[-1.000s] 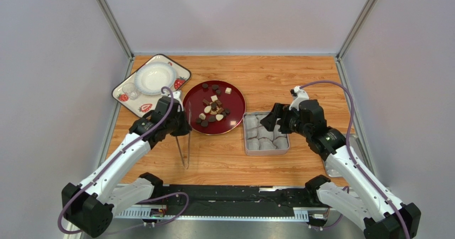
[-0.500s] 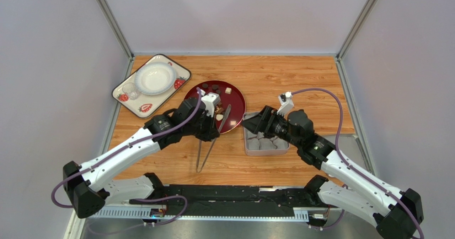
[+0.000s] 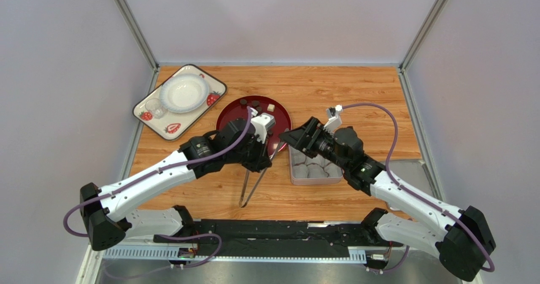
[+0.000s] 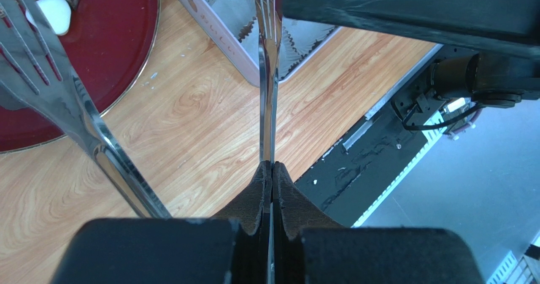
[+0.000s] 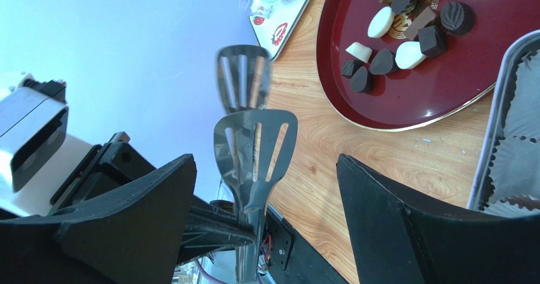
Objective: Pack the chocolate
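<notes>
Top view high at the near side, looking down, wrist views close, sharing red plate

We log a wood-grain table boxed by plain pale grey walls on three sides, evenly lit

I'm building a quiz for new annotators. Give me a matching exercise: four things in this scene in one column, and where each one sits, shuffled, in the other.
Things:
1. tongs
2. assorted chocolates
3. paper cups
4. white bowl

Places:
A. on the strawberry tray
B. in the grey tin
C. clamped in the left gripper
D. on the red plate

Pairs: 1-C, 2-D, 3-B, 4-A
</notes>
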Controlling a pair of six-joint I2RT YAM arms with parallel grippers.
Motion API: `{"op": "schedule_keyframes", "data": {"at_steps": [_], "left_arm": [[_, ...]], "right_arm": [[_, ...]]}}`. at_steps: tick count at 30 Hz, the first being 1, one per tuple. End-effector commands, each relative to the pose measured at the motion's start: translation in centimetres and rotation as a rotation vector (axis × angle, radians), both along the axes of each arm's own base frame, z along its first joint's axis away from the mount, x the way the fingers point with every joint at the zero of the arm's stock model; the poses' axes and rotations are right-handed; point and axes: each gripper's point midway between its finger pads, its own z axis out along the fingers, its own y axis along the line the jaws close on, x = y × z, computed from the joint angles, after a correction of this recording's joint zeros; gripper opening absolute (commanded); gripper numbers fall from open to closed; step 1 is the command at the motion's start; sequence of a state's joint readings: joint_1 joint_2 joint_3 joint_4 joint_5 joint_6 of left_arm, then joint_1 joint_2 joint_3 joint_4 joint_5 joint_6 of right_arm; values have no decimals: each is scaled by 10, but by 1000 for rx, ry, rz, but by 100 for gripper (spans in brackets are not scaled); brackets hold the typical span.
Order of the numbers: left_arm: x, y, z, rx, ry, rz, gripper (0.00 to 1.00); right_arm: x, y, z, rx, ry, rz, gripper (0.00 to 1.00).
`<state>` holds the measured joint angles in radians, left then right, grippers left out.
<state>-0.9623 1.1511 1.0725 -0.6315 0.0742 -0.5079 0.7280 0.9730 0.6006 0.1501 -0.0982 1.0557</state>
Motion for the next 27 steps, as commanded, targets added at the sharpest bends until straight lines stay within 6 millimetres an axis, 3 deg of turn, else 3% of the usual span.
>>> {"op": "schedule_keyframes", "data": {"at_steps": [1,13,27], "left_arm": [[2,-16,28,-79,-54,-35,0],[-2,-24,28,-113,-39,-47,0],[1,-20,24,-100,-56,-21,2]], "right_arm": [[3,8,17,92,-21,4,84],[5,4,15,145,-14,-27,68],[2,-3,17,166,-7,-55,27]]}}
